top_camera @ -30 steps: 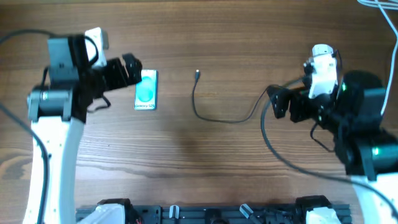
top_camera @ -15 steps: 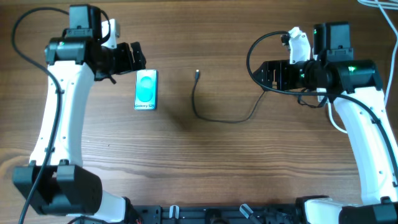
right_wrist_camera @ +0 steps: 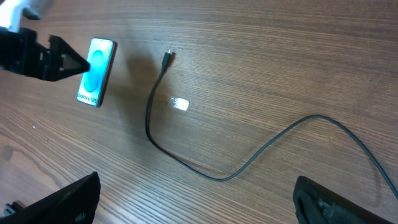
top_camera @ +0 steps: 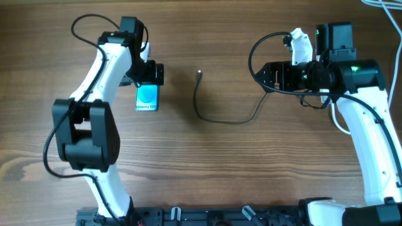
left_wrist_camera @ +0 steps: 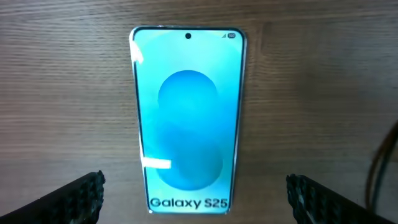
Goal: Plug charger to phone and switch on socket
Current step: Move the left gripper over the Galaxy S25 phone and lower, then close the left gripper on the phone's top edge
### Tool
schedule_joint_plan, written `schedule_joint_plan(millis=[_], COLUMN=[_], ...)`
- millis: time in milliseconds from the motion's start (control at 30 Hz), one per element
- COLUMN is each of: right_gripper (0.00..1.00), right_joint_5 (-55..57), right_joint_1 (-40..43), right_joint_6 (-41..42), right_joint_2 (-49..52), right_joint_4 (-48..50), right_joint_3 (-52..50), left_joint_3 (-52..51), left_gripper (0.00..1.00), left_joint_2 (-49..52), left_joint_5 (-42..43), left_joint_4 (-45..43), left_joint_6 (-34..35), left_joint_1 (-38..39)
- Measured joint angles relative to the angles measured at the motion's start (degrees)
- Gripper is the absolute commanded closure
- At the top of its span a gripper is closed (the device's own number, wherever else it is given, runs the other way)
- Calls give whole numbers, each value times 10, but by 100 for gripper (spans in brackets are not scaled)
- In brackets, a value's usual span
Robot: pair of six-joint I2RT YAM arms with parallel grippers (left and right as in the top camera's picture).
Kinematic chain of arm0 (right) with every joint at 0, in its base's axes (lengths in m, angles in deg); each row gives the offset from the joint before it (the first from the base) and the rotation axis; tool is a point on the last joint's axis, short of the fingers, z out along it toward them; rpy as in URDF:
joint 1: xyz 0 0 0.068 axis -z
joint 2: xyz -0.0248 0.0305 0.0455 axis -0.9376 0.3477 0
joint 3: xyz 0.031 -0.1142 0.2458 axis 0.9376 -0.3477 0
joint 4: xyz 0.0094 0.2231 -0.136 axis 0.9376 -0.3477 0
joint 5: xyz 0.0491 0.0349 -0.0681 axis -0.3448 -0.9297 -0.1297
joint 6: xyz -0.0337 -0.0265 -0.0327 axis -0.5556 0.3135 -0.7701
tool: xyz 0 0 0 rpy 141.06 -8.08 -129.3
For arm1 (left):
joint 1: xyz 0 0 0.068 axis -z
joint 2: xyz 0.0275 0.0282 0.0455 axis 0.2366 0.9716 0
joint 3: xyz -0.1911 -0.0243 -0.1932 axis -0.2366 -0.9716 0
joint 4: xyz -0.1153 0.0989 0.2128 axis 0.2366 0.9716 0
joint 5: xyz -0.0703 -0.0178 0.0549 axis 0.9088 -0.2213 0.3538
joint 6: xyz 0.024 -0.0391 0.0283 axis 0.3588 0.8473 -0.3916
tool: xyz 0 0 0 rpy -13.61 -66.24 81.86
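Note:
The phone (top_camera: 147,98) lies flat on the wooden table, its light-blue screen up and its "Galaxy S25" end toward the front. My left gripper (top_camera: 149,74) hovers over it, open and empty. In the left wrist view the phone (left_wrist_camera: 186,118) lies between and beyond the spread fingers (left_wrist_camera: 199,202). The charger (top_camera: 220,119) is a thin black cable curving across the table middle, its connector tip (top_camera: 199,74) to the right of the phone. My right gripper (top_camera: 271,74) is open and empty above the cable's right part (right_wrist_camera: 217,177). The socket is out of view.
A white cord (top_camera: 384,14) crosses the table's far right corner. The right wrist view also shows the phone (right_wrist_camera: 96,71), the cable tip (right_wrist_camera: 168,57) and my left gripper (right_wrist_camera: 37,56) at far left. A bright glare spot (right_wrist_camera: 180,104) lies on the wood.
My left arm has swung right and now holds its gripper over the phone. My right arm came down and shifted a little a second ago and has since stayed still. Phone and cable have not moved.

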Motion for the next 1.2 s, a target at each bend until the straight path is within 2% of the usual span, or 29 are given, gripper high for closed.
schedule_joint_plan(millis=[233, 933, 1000, 1033, 1200], right_gripper=[0, 0, 0, 0, 0], right_joint_5=[0, 0, 0, 0, 0], right_joint_1=[0, 0, 0, 0, 0], right_joint_6=[0, 0, 0, 0, 0], right_joint_2=[0, 0, 0, 0, 0], right_joint_4=[0, -5, -5, -5, -17], right_joint_3=[0, 0, 0, 0, 0], left_joint_3=[0, -1, -2, -4, -7], left_gripper=[0, 2, 3, 7, 7], left_joint_2=[52, 81, 82, 82, 81], left_joint_5=[0, 0, 0, 0, -6], left_joint_4=[-22, -47, -50, -52, -56], left_joint_6=[-13, -3, -1, -1, -4], left_joint_1=[0, 0, 0, 0, 0])
